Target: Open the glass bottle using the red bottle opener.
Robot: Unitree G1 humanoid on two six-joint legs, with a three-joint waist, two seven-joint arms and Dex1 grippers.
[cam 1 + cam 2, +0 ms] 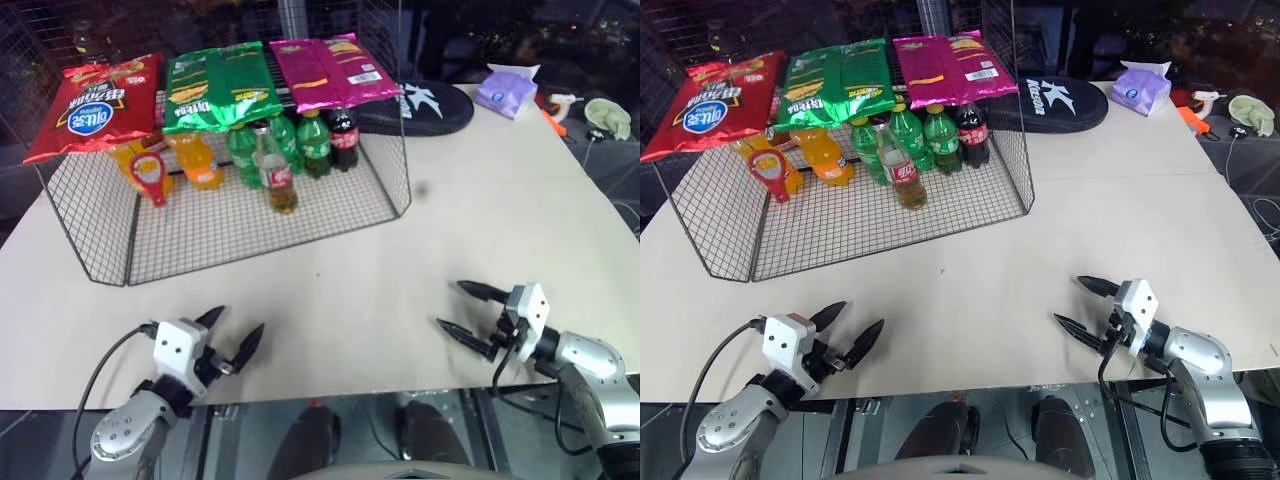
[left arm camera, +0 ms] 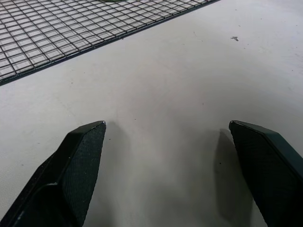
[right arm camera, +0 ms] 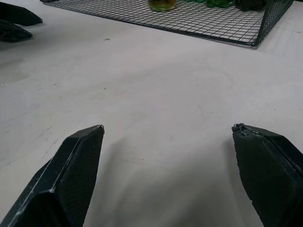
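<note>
step: pre-reach, nothing grasped | both pincers, L (image 1: 233, 335) & R (image 1: 466, 308), gaping empty, hovering over bench (image 1: 330, 290) | next: reaching for opener (image 1: 150, 178) & bottle (image 1: 279, 172) in rack

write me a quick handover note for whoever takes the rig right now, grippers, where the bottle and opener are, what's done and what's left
Left gripper: open, empty, low over the near left part of the table.
Right gripper: open, empty, low over the near right part, pointing toward the left.
Glass bottle: upright on the floor of the wire rack, in front of the green bottles, cap apparently still on.
Red bottle opener: in the rack's left part, beside the orange bottles.
Done: nothing yet; both things are untouched.
Left: pick up opener, steady bottle, lever the cap off.
</note>
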